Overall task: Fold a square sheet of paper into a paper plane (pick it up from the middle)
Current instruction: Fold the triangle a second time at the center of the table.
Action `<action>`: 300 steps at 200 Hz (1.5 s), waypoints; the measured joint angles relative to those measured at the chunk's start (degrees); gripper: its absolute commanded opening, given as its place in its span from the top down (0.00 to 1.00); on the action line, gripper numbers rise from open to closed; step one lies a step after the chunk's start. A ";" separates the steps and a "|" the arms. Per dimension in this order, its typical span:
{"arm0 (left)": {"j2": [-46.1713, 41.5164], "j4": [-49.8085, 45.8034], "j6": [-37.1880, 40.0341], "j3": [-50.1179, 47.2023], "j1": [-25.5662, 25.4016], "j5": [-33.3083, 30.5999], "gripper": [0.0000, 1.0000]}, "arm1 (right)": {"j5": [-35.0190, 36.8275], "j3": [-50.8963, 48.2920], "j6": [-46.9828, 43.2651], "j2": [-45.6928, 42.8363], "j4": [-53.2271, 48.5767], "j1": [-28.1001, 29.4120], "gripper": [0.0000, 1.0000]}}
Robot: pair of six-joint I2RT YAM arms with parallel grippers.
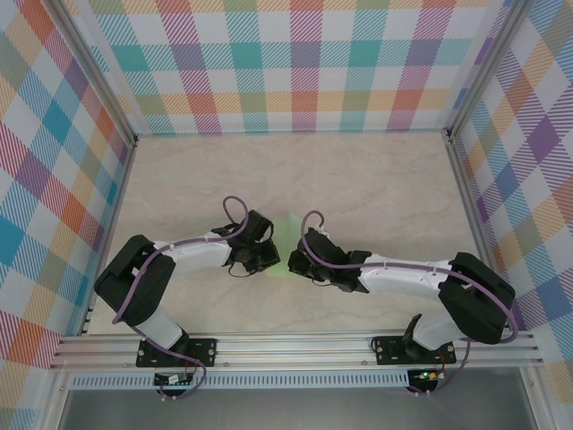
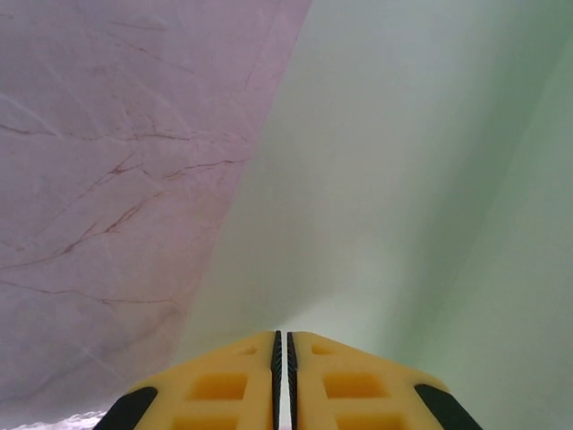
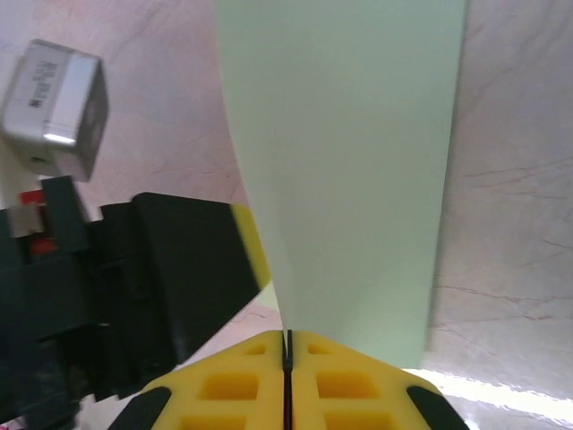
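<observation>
Closing in on the pale-green sheet of paper (image 3: 349, 161) from the left, the left gripper (image 2: 283, 336) holds its yellow fingers slightly apart at the sheet's edge over the middle of the marble-patterned table (image 1: 358, 179). The right gripper (image 3: 287, 333) clamps it from the right, the paper rising away beyond its fingertips.

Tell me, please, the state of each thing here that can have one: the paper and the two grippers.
The paper: pinched at one place, bent in a curve, not yet shaped into a plane.
The left gripper: slightly open.
The right gripper: shut on the paper.
</observation>
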 measured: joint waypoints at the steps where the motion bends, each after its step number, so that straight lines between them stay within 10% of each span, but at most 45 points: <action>1: 0.04 0.00 0.00 0.00 0.00 -0.02 0.88 | -0.07 0.13 -0.22 0.07 -0.02 -0.02 0.92; 300: -5.27 -5.62 7.91 -1.55 -0.31 -9.42 0.87 | -28.02 12.33 -26.23 14.53 -7.30 -12.33 0.91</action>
